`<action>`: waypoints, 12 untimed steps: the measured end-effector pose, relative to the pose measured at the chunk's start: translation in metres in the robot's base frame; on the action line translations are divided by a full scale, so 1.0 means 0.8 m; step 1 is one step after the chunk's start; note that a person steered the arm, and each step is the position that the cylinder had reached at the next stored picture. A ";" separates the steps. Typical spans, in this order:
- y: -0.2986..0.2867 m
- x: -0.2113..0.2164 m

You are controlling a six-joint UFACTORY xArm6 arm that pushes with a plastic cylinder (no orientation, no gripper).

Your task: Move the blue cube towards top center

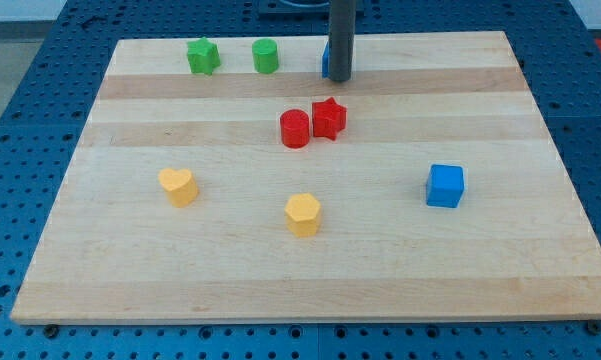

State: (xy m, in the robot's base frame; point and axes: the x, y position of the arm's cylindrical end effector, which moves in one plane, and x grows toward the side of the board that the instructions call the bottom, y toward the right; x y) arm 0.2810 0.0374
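The blue cube [445, 186] sits on the wooden board [180, 280] at the view's right, a little below mid-height. My rod comes down from the view's top and its tip [340, 78] rests near the board's top centre, far up and to the left of the blue cube. A second blue block [325, 60] is mostly hidden behind the rod, only a sliver showing at the rod's left; its shape cannot be made out.
A red cylinder [294, 128] and a red star [329, 118] stand side by side just below the tip. A green star [202, 56] and a green cylinder [266, 56] are at the top left. A yellow heart [178, 186] and a yellow hexagon [303, 214] lie lower down.
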 end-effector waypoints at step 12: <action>0.055 0.315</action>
State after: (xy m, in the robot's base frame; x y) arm 0.5332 0.0811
